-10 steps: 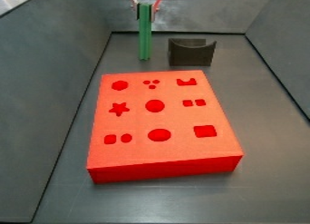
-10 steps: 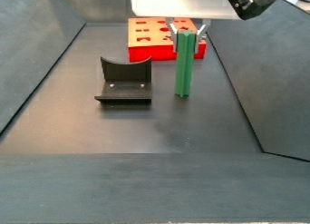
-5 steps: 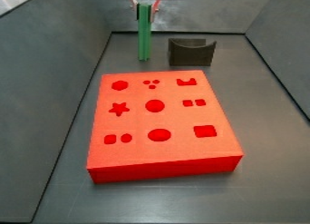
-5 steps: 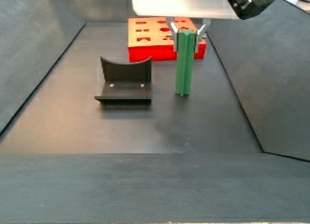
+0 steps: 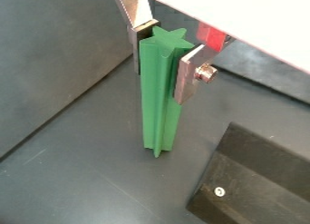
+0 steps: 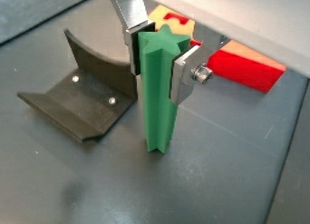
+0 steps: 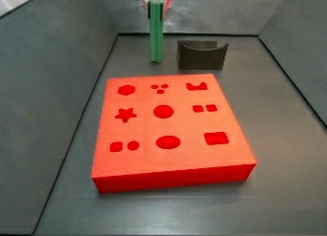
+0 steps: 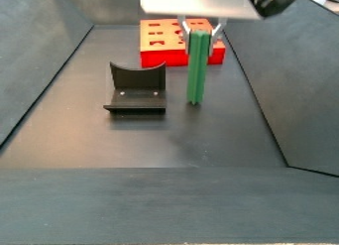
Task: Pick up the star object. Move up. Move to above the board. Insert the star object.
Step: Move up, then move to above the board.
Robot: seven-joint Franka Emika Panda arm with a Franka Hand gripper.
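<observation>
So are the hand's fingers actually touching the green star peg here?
Touching. In both wrist views the hand has its silver fingers pressed flat against opposite sides of the green star peg near its top.

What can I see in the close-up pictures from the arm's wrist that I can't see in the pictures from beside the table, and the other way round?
Only the wrist views show the star object's star-shaped top end. Only a side view shows the whole board with all its shaped holes, the star hole included. Both kinds of view show the green piece upright in the gripper, and the dark fixture standing near it on the floor.
</observation>
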